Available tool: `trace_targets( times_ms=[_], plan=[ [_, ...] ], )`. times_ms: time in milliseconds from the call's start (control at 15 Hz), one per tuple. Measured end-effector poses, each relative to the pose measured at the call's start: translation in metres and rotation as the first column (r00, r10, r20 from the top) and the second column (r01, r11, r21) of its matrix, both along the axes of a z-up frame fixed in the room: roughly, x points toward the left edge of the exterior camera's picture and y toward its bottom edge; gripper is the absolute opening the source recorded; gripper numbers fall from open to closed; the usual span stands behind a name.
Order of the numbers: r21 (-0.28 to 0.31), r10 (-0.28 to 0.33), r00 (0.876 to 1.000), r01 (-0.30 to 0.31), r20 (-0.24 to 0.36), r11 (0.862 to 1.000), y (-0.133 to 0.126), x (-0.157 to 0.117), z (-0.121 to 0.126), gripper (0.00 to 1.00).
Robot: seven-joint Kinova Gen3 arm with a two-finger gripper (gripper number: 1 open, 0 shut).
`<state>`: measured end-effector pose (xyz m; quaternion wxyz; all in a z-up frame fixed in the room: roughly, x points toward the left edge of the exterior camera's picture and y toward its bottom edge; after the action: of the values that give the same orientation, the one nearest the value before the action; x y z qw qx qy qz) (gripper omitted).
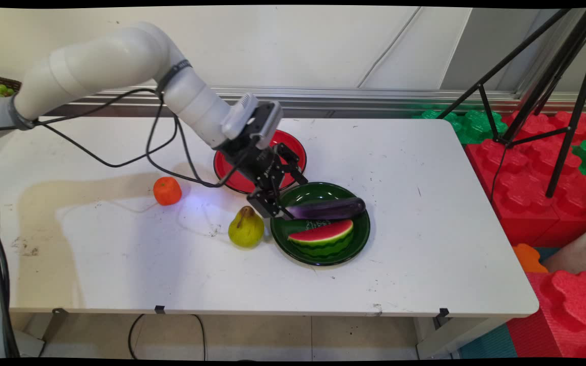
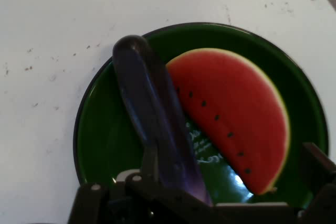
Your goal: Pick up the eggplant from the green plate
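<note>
A dark green plate holds a purple eggplant and a watermelon slice side by side. My gripper hangs low over the plate's left part, open wide. One finger stands right beside the eggplant's near end, touching or almost touching it. The other finger is on the eggplant's other side, so only the eggplant's near end lies between the fingers. Nothing is held.
A red plate lies behind the gripper, partly hidden by the hand. A yellow-green pear stands just left of the green plate, and an orange sits further left. A black tripod and red foam blocks stand off the table's right.
</note>
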<state>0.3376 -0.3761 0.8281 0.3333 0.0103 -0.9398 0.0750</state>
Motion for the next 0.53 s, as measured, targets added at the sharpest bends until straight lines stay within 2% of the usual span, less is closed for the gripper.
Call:
trace_targets(
  times_ms=[533],
  plan=[
    [0.008,0.001,0.999,-0.001,0.035,1.000,-0.020,-0.022,-0.033,1.00]
  ],
)
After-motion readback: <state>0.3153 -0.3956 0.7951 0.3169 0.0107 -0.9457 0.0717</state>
